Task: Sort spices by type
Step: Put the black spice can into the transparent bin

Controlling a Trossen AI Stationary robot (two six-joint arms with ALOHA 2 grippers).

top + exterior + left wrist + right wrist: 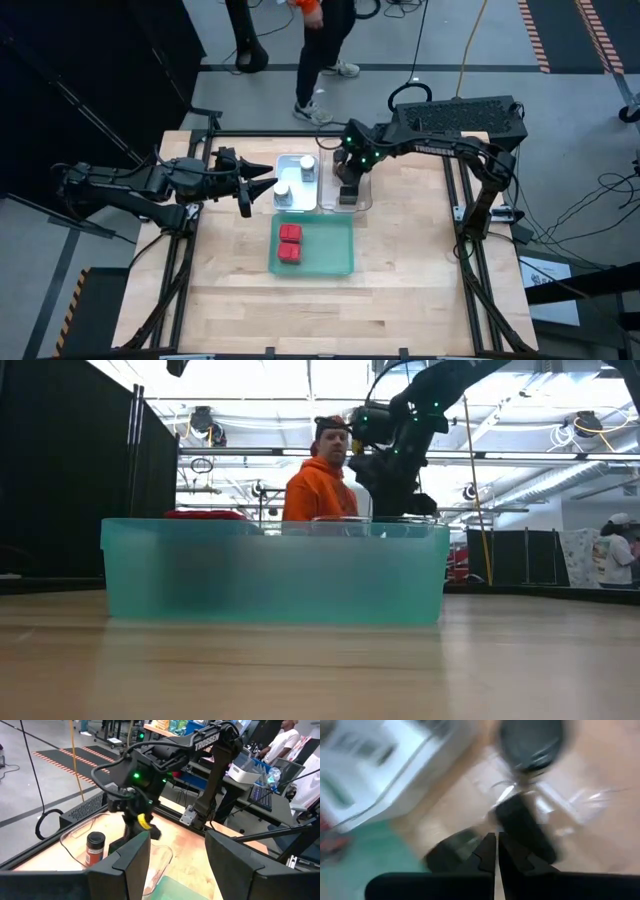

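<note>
Counting two red tins [290, 243] in your green tray [335, 262], two white-lidded jars [282, 189] in the white tray [294, 207]; right gripper [347, 186] pressed together over the clear tray [364, 200], left gripper [262, 186] spread alongside.

The table [400, 300] is seen from overhead; the green tray [340, 258] is shared, viewed close from table height [275, 575].

A pale wooden-plank table [400, 270] in a black metal frame carries three trays directly: a translucent green plastic tray [335, 255] near its middle, and just beyond it a white tray [292, 165] beside what looks like a clear plastic tray [366, 195].
</note>
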